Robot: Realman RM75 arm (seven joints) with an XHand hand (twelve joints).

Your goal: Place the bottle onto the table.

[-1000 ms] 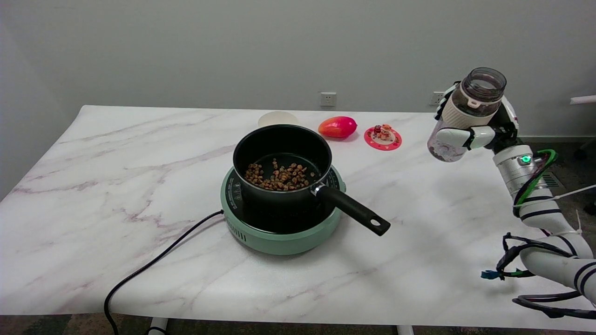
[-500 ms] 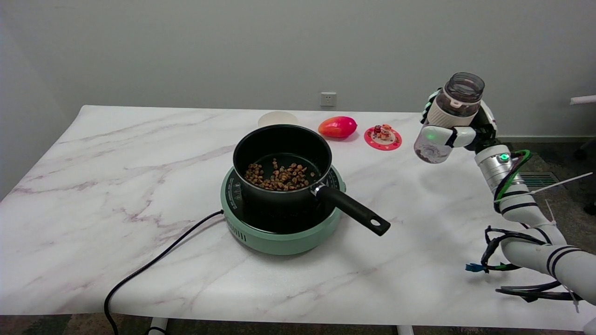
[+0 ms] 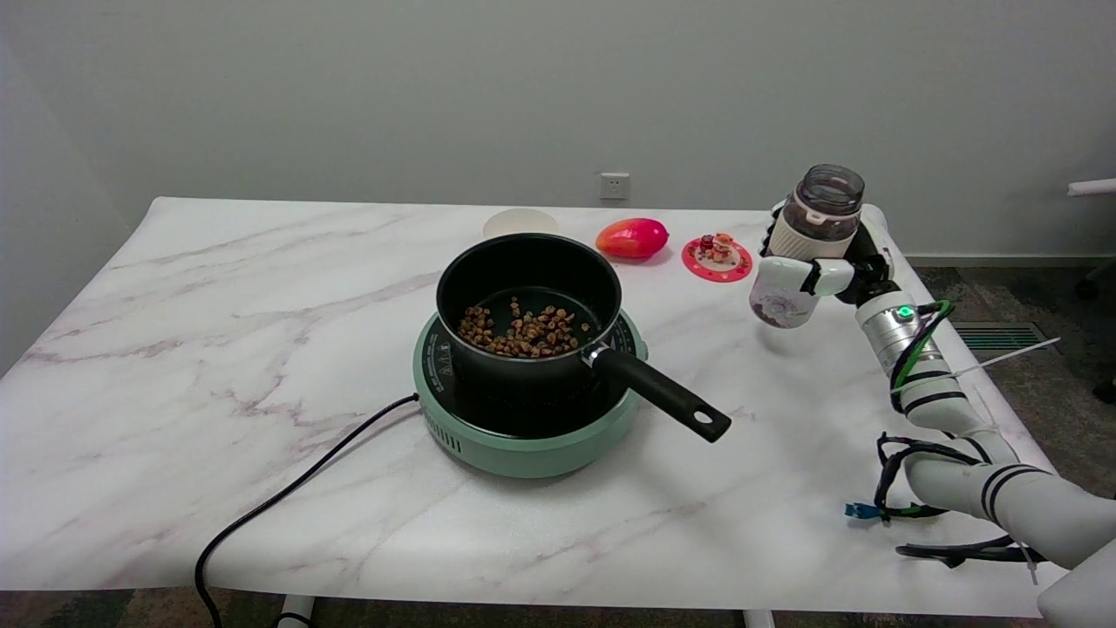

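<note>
Bottle time: the clear plastic bottle with a cream band and dark open neck (image 3: 800, 253) sits wrapped in the black-and-white right hand (image 3: 828, 266), fingers curled round its middle, base tilted and hanging just above the white marble desk (image 3: 261, 288). It hovers to the right of the black saucepan of brown nuts (image 3: 527, 305), which sits on the green hotplate (image 3: 527, 436); the pan's handle juts toward the hand's side. Behind the bottle, nearer to the pan, lie a red coaster with small figures (image 3: 717, 257) and a red-orange fruit (image 3: 632, 237). My call for a clean finish: level the base, lower straight down, stay wide of that handle and the coaster, and only loosen the fingers once the bottle stands flat.
</note>
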